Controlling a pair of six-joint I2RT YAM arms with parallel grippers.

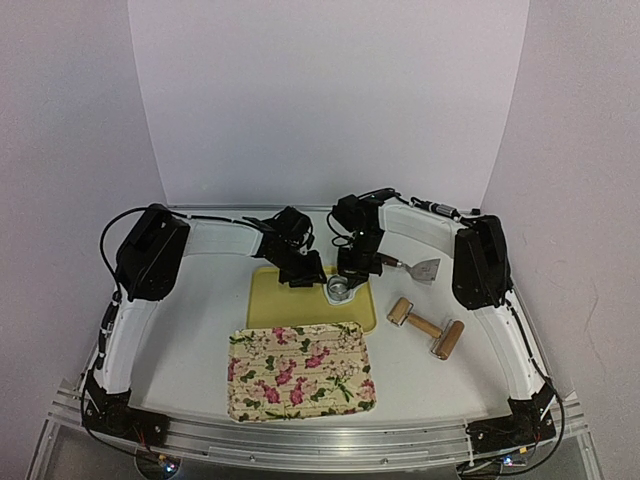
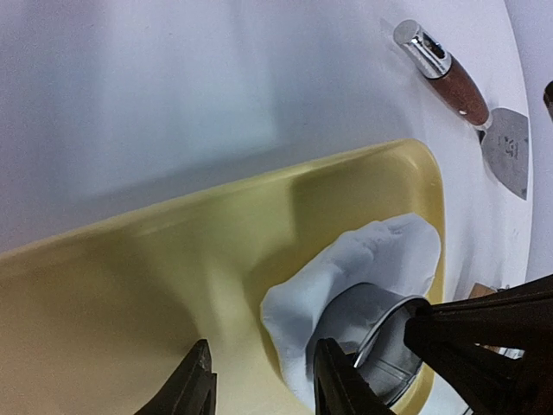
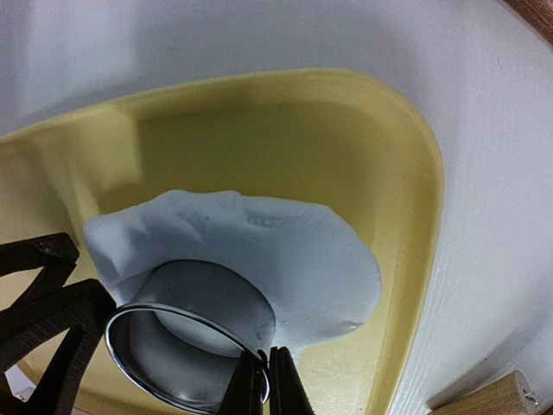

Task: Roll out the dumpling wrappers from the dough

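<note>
Pinching the near rim of the metal ring cutter [image 3: 216, 298], the right claw [image 3: 263, 385] has both fingers nipped tight on the thin steel edge. The ring stands upright just ahead of its tips, set down in the white dough sheet [image 3: 285, 251] on the yellow board [image 3: 285, 130]. Inside the ring, right below those tips, sits a pale round, the dumpling wrapper [image 3: 177, 350]; cut free or not, can't tell. The left claw [image 2: 263, 376] hovers over the board, fingers spread, nothing between them, one finger [image 2: 337, 380] at the dough's edge. Well ahead of it lies a wood-handled scraper [image 2: 484, 112]. A rolling pin [image 1: 426, 327] lies out beside the right claw, and a floral tray [image 1: 300, 370] behind both
</note>
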